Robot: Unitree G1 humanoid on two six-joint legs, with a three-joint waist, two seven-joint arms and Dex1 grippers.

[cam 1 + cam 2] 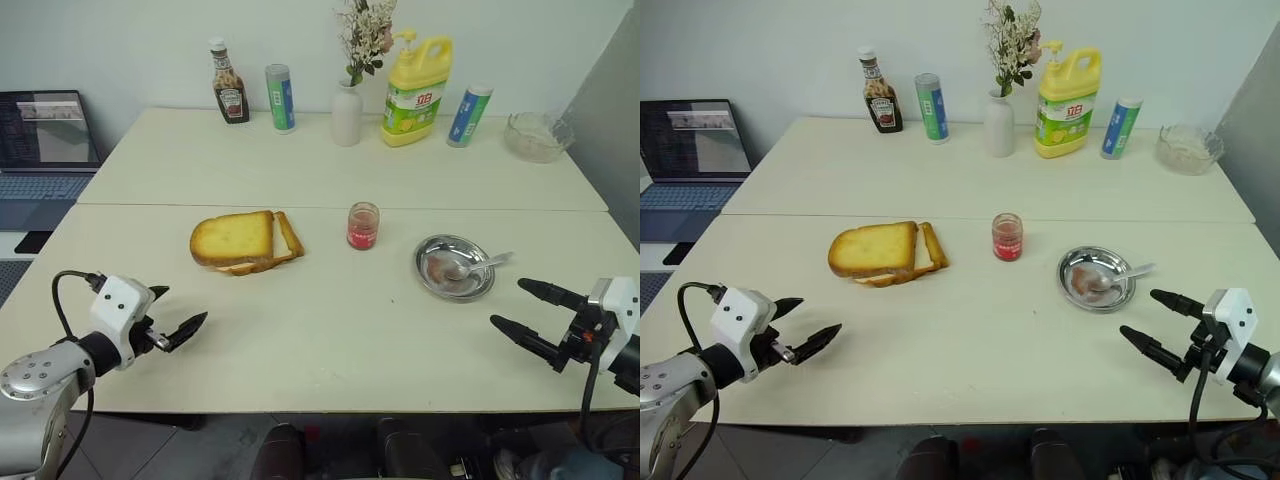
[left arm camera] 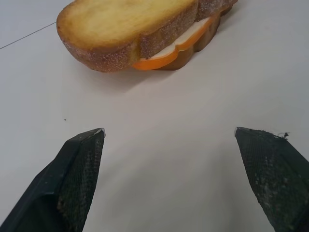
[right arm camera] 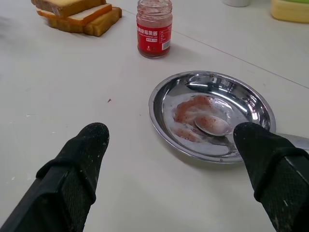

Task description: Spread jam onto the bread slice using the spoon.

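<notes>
The task stood at its opening step, nothing yet grasped; the left gripper [image 1: 182, 327] and right gripper [image 1: 522, 308] hovered over the near edge of the desk [image 1: 330, 330], fingers wide apart and empty; the spoon [image 1: 478, 267] lay in the steel dish [image 1: 432, 250], bowl among red smears; the jam [image 1: 362, 226] stood between dish and bread slice [image 1: 232, 238]; next, probably, the right fingers must pinch the thin handle overhanging the rim; the paler slices beneath were largely hidden.
</notes>
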